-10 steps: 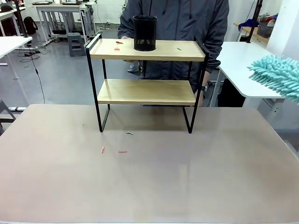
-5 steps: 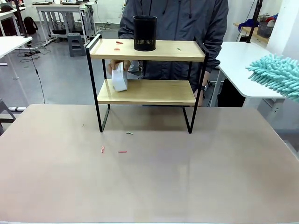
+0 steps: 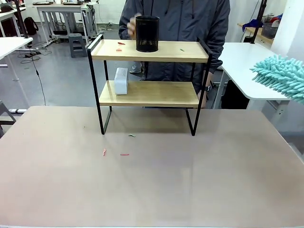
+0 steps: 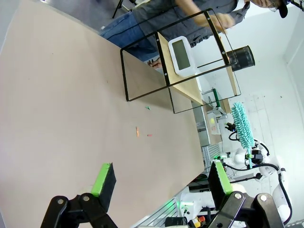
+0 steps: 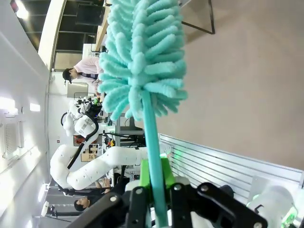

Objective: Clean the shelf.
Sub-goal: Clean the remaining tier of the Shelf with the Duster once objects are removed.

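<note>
While the shelf [image 3: 156,93] stood at the far middle of the bench [image 3: 152,180], the right end effector [image 5: 154,183] clamped a teal duster [image 5: 142,57]; the left end effector [image 4: 160,179] hung with fingers apart.

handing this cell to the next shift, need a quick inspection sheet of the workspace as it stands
surface: beige table, with loose scraps lying in front of the shelf
job's things: shelf upright at the table's far side; a red scrap and a green scrap on its top board
clutter: black mesh cup on the top board; white device at the lower board's left end
grippers: left gripper open, holding nothing; right gripper shut on the teal duster handle
cables: black cable on the floor, far left
surroundings: person behind the shelf; white side table at right
</note>
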You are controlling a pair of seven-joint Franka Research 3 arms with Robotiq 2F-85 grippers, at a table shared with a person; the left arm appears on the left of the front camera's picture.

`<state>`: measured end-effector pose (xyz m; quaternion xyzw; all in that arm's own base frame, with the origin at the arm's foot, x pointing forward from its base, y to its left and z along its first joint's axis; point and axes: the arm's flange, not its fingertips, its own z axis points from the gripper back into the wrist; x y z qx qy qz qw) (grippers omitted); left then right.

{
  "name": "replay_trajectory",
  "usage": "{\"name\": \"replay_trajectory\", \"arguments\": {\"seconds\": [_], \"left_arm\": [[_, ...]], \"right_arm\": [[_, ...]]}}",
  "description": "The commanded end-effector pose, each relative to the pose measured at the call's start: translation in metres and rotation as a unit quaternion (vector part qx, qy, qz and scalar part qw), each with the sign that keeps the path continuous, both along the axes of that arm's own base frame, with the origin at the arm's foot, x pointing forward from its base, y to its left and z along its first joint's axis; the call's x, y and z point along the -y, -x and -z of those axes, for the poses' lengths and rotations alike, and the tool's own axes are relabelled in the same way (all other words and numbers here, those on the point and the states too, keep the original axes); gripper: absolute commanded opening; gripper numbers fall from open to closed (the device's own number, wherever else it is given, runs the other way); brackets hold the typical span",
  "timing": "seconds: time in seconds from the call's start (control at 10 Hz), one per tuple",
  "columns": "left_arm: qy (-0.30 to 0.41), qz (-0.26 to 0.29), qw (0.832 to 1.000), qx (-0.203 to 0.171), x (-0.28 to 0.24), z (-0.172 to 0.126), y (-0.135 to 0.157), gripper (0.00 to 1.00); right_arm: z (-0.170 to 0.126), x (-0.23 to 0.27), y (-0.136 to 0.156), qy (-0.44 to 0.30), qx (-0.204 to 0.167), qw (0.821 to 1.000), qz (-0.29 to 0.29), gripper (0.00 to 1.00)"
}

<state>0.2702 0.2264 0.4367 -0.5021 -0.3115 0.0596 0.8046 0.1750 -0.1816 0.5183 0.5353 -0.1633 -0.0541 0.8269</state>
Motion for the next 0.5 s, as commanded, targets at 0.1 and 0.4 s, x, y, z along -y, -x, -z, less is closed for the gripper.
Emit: {"name": "replay_trajectory", "arguments": {"seconds": [0.1,0.4], "left_arm": [[0.002,0.001,1.0,0.013,0.002,-0.001,0.0,1.0],[0.002,0.001,1.0,0.013,0.002,-0.001,0.0,1.0]], "right_arm": [[-0.001,0.005,0.001,0.002,0.008,1.0,-0.006,0.12],[-0.005,-0.004,-0.015,0.002,-0.006,1.0,-0.003,0.12]]}}
